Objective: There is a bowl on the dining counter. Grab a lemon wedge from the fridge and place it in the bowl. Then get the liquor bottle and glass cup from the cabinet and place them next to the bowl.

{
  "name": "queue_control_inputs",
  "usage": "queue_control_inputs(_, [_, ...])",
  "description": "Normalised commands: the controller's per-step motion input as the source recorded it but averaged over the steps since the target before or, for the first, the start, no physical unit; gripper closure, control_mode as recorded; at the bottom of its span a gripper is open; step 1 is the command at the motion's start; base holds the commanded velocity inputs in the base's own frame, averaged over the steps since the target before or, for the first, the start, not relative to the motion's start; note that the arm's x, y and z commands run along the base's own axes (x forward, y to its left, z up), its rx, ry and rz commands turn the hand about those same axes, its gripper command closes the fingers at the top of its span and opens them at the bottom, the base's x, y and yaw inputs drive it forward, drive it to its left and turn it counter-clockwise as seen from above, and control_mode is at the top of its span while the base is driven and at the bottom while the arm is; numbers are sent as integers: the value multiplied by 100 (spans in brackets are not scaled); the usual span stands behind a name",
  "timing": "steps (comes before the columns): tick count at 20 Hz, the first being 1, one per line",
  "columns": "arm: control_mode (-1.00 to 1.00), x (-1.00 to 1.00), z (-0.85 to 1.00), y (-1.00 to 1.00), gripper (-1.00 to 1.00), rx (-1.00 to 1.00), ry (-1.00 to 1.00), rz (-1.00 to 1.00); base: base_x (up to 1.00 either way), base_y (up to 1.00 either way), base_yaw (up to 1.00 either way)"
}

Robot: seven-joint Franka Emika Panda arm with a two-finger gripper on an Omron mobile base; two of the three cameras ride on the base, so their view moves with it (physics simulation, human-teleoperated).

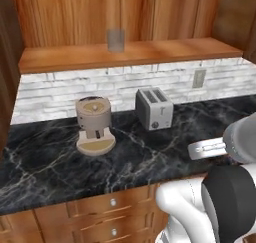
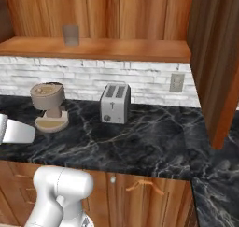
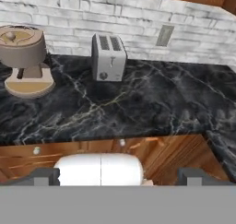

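- Gripper (image 3: 120, 178) jaws stand spread as wide as they go, with the two dark finger tips far apart at the bottom of the hand view; nothing is between them and nothing touches them.
- It hangs in the air in front of the counter edge, looking over the black marble counter (image 3: 138, 103) toward the brick wall, well apart from every object.
- One task thing is in sight: the glass cup (image 1: 116, 40) stands upright on the open wooden shelf (image 1: 150, 52) above the backsplash, alone, up and to the left of the toaster. In the right base view the glass cup (image 2: 71, 35) sits toward the left end of that shelf.
- I cannot see a liquor bottle, a bowl or a lemon wedge from here, so I cannot tell where they are.
- Risk, as I judge it: the cup is pale and see-through against wood, so a reach could come in off-centre and knock it over or push it toward the back.
- Another risk: the shelf sits high over the counter, and a rising arm could clip its front lip or brush the toaster (image 1: 154, 108) or the coffee machine (image 1: 94, 124) below.
- A smooth round glass may also slip if the fingers close too near its rim.
- Reaching from this far back could overstretch the arm.
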Motion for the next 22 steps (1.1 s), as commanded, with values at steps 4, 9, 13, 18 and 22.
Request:
queue_control_inputs(4, [100,0,0,0,-100,0,0,0,100,0,32])
queue_control_inputs(9, [100,0,0,0,-100,0,0,0,100,0,18])
queue_control_inputs(13, [-100,60,0,0,-100,0,4,0,25,0,0])
queue_control_inputs(18, [-100,52,13,0,-100,-4,3,23,0,0,0])
queue_control_inputs(22, [-100,2,47,0,-100,-25,-33,50,0,0,0])
